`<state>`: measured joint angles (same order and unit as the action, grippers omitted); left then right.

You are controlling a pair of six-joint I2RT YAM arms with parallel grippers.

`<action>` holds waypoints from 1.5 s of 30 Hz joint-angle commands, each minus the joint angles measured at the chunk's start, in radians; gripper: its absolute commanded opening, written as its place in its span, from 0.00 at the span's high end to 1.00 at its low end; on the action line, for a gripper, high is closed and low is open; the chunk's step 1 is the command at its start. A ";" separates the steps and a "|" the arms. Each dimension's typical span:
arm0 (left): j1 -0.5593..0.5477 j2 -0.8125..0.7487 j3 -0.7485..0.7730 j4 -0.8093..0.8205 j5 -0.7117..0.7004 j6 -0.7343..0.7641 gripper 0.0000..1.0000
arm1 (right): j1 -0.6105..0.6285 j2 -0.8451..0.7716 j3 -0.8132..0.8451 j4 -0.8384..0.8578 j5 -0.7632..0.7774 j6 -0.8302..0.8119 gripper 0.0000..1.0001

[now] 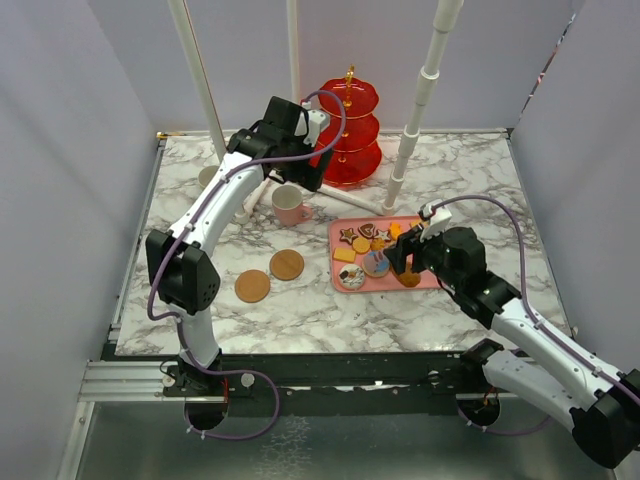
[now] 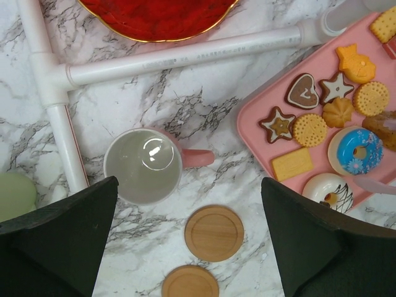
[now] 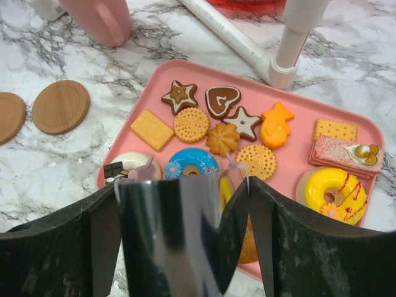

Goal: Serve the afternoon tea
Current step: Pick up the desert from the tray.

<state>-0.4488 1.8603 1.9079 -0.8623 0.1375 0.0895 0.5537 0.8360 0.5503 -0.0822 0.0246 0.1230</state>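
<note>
Our right tool (image 3: pixel 179 198) is clamped on metal tongs (image 3: pixel 167 241), we judge so that fingers never touch the food; our left tool (image 2: pixel 189 185) hangs wide open. The red tiered stand (image 1: pixel 350 130) waits at the back of the bench (image 1: pixel 480 190), behind the pink tray (image 3: pixel 185 69) under the tongs. The pink mug (image 2: pixel 143 166) sits below the left tool, near two bare coasters (image 2: pixel 214 232); the pastries (image 3: pixel 191 124) lie on the tray.

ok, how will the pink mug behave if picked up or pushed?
The pink mug looks rigid and empty, so probably light. Its glossy wall may slip. Upright and squat, a low push would likely slide it on the marble tabletop, not tip it.
</note>
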 commanded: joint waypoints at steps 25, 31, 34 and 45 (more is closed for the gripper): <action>0.001 -0.068 -0.012 0.000 -0.020 -0.020 0.01 | 0.006 0.114 -0.055 0.211 -0.058 -0.011 0.55; 0.001 -0.077 -0.012 -0.001 -0.024 -0.019 0.01 | 0.010 0.075 -0.044 0.224 -0.047 -0.031 0.63; 0.001 -0.079 -0.013 -0.001 -0.025 -0.020 0.01 | 0.010 0.039 -0.026 0.245 -0.016 -0.043 0.63; 0.011 -0.096 -0.026 0.012 0.005 -0.024 0.02 | 0.010 0.187 0.054 0.492 -0.020 -0.067 0.65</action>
<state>-0.4446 1.8130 1.8824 -0.8612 0.1375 0.0780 0.5571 0.9436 0.5518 0.2417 0.0036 0.0811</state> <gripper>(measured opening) 0.988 0.552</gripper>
